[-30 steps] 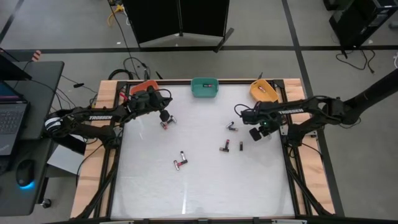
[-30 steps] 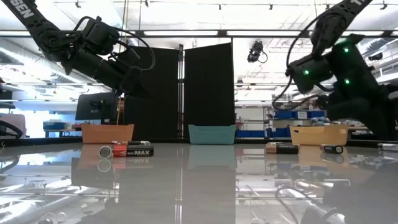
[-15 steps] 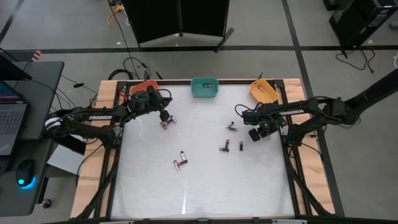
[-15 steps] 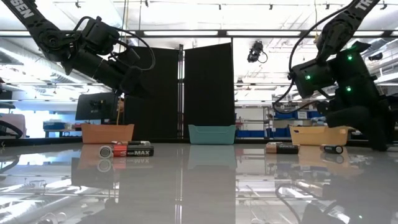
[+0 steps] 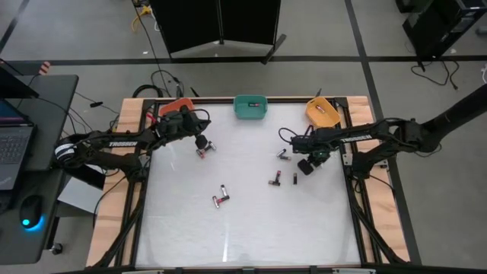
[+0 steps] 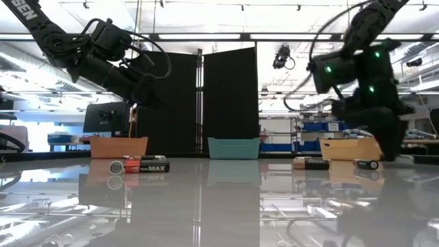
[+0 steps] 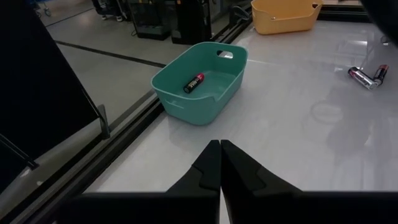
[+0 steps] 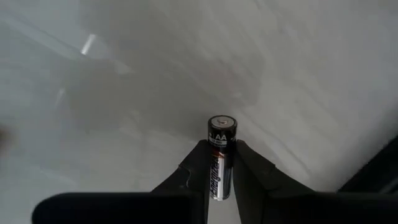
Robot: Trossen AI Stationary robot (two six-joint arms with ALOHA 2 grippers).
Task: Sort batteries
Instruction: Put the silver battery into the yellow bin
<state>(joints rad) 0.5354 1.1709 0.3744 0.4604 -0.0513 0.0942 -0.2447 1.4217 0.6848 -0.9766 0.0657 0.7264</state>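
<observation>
Battery (image 8: 221, 155) — an AA — sits clamped in the right gripper (image 8: 221, 171); left gripper (image 7: 220, 163) pressed together.

Three bins along the far edge of the white tabletop (image 5: 243, 228): orange bin (image 5: 174, 106) at the left corner, teal bin (image 5: 250, 107) in the middle, yellow bin (image 5: 323, 111) at the right. Beyond the tabletop, black panels (image 5: 221, 23). Left of it, a desk with a laptop (image 5: 14, 144) and a mouse (image 5: 30, 212).
</observation>
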